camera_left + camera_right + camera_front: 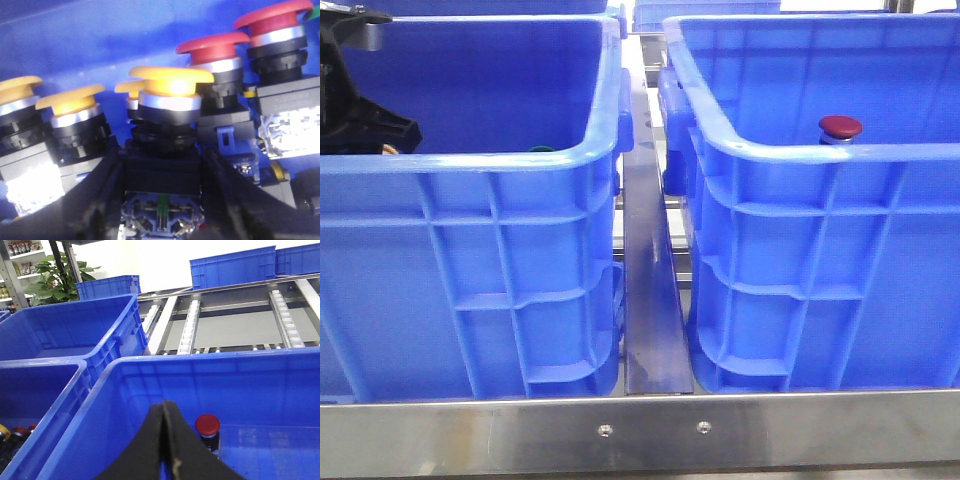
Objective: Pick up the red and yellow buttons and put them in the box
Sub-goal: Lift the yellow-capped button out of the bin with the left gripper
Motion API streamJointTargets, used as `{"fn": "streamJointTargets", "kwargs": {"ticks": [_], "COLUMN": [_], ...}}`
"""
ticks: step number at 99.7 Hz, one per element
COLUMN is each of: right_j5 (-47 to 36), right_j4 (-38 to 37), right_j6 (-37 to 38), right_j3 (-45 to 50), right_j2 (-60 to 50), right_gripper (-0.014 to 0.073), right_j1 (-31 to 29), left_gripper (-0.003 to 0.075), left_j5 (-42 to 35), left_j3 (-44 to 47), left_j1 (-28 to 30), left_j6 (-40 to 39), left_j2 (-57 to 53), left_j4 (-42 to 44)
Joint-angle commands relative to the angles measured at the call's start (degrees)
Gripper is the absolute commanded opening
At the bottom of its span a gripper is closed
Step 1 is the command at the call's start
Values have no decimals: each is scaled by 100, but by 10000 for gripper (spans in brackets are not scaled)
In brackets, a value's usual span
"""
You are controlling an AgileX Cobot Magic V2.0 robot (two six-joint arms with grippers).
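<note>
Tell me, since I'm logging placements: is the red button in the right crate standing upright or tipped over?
Upright. The red button in the right crate shows its domed cap on top, above the silvery collar; the right wrist view shows the cap above its dark body.

The left arm (355,95) reaches down at the front view's far left, its jaws spread apart, while the right gripper (164,440) hangs with its jaws pressed together, holding nothing.

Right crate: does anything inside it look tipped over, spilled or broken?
Nothing stands out. One red button stands upright on the floor of the right crate, cap up and intact in both views. No spill or damage shows.
</note>
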Motion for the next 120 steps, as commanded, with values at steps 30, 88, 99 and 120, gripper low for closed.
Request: {"fn": "streamJointTargets", "kwargs": {"ticks": [30,88,99,120], "right_j5": [-55,340,522,1544], "right_j4": [20,26,145,1021], "right_j6": [-40,-40,-40,-40], "right_j3": [-161,-161,-161,-161], "right_j2": [-12,-12,-12,-5], "right_gripper": [-69,206,378,635], "right_j1": [-25,-25,-25,-25], "left_gripper": [-19,-19,-19,-19], "left_j5": [166,-234,-260,-393], "left_j3": [8,1139,1148,1148], "left_j1": [-155,-2839,-3327,-3891], "left_j6": [245,282,324,374], "left_j2": [-1689,-4530,-4645,-4624], "left_j4": [-315,-457,-447,-406]}}
